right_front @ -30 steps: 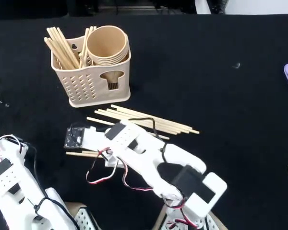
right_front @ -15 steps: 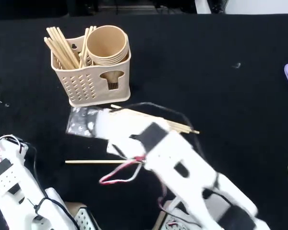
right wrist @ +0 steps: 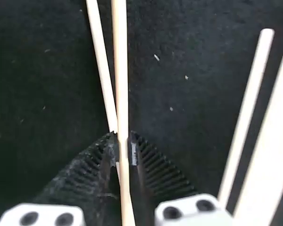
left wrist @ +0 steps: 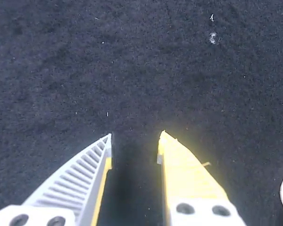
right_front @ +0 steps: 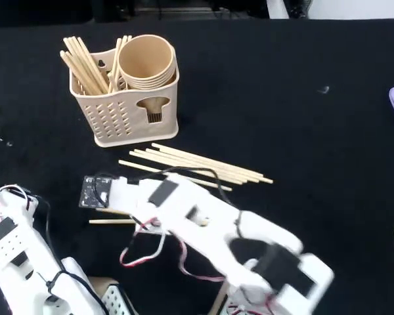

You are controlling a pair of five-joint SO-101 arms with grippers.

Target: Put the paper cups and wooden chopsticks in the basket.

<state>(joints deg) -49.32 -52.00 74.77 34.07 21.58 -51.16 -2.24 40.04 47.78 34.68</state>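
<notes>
Two arms are sitting at the black table (right_front: 295, 98). The right one is stretching low across the cloth towards the near left part of it. In its wrist view the right gripper (right wrist: 122, 137) is pinching down on one wooden chopstick (right wrist: 119, 70), its dark ribbed jaws all but touching on either side of the stick. A second stick (right wrist: 98, 61) is running close alongside the first, and I cannot tell whether the jaws have that one too. From above, another single chopstick (right_front: 111, 222) is lying flat on the cloth just beside that arm.

The left gripper (left wrist: 134, 137) is hanging over bare cloth, its jaws standing a small way apart with nothing between them.

The basket (right_front: 118, 118) is standing upright at the far left. A stack of paper cups (right_front: 146, 62) is nesting in its right compartment, and a bunch of chopsticks (right_front: 84, 64) is leaning out of its left one. A loose pile of chopsticks (right_front: 197, 164) is lying flat between the basket and the right arm.
</notes>
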